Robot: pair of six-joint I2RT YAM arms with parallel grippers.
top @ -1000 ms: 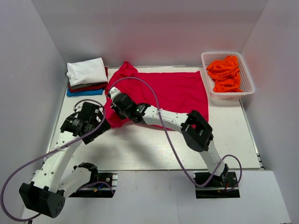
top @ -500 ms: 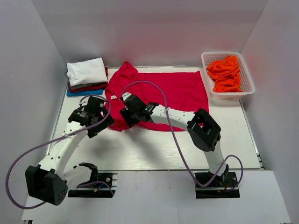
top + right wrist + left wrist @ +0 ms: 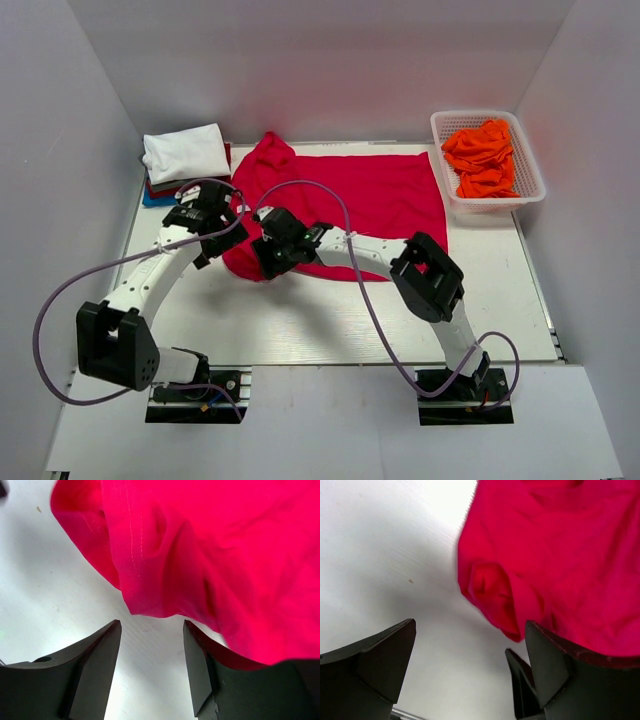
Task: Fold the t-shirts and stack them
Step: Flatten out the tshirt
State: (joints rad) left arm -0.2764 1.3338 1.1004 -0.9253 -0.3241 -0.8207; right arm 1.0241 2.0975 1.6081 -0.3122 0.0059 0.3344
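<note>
Red shirt (image 3: 370, 200) spread on table (image 3: 300, 320), near-left corner bunched. Left gripper (image 3: 470, 624) and right gripper (image 3: 152, 622) both open at that corner, gripping nothing.

Crimson-red t-shirt (image 3: 370, 200), plain all over, on the white counter (image 3: 300, 320). At ten o'clock, a white t-shirt (image 3: 185, 152) tops a dark red t-shirt (image 3: 165, 187) and a blue t-shirt (image 3: 153, 199). At two o'clock, orange t-shirts (image 3: 482, 155) in a white mesh basket (image 3: 439, 150). Black fingers (image 3: 370, 665), purple cables (image 3: 60, 300).
</note>
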